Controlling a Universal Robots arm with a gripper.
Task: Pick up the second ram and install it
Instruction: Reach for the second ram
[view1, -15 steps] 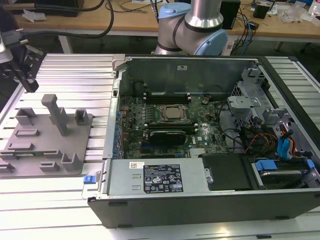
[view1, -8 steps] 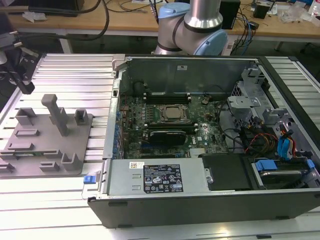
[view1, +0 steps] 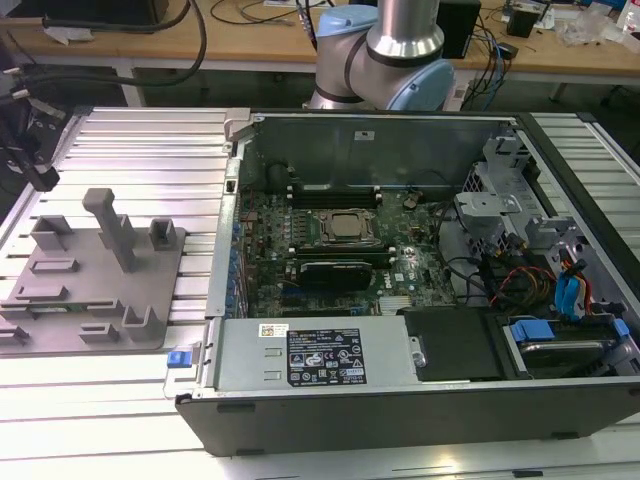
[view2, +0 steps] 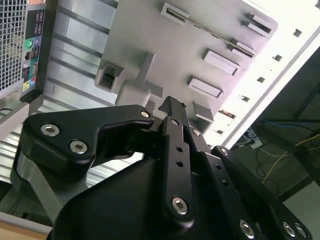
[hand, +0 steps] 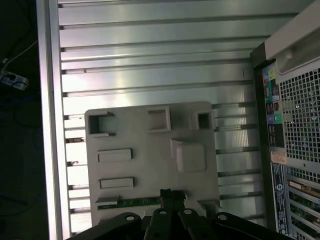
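A tall post (view1: 113, 228) and low blocks (view1: 160, 236) stand up from the holder plate (view1: 95, 295), leaving narrow lanes between them. Between the plate and the computer case (view1: 350, 135) a strip of ribbed worktop (view1: 195, 290) lies bare. The hand (hand: 172, 196) hangs at the plate's edge, near the post.

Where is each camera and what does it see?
Exterior view: off the arm, looking down on the computer case and holder plate; arm behind.
First wrist view: on the arm, looking down past the gripper at holder plate and second ram.
Second wrist view: on the arm, slanting past the gripper at the plate.
All share the holder plate.
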